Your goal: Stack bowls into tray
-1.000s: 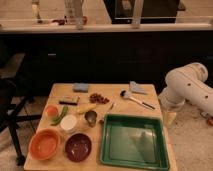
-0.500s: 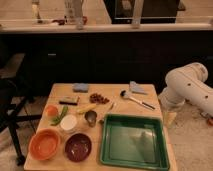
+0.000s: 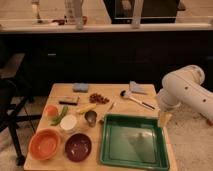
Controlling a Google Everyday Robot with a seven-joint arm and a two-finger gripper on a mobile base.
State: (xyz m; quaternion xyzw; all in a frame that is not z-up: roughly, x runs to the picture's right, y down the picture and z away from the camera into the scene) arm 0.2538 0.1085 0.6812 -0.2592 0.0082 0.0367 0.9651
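The round orange bowl point(image 3: 45, 144) and the round dark red bowl point(image 3: 78, 147) sit side by side, left of the big green plastic tray point(image 3: 120, 145). They look light and hard, maybe slippery, so grab one by the rim. The white arm point(image 3: 185, 89) bends down at the right. Its gripper point(image 3: 163, 120) is spread wide and empty, by the tray's far corner.

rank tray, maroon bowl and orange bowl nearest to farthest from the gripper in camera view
The gripper hangs off the tray's far right corner.
1. tray, just beside it
2. maroon bowl, left of tray
3. orange bowl, far left
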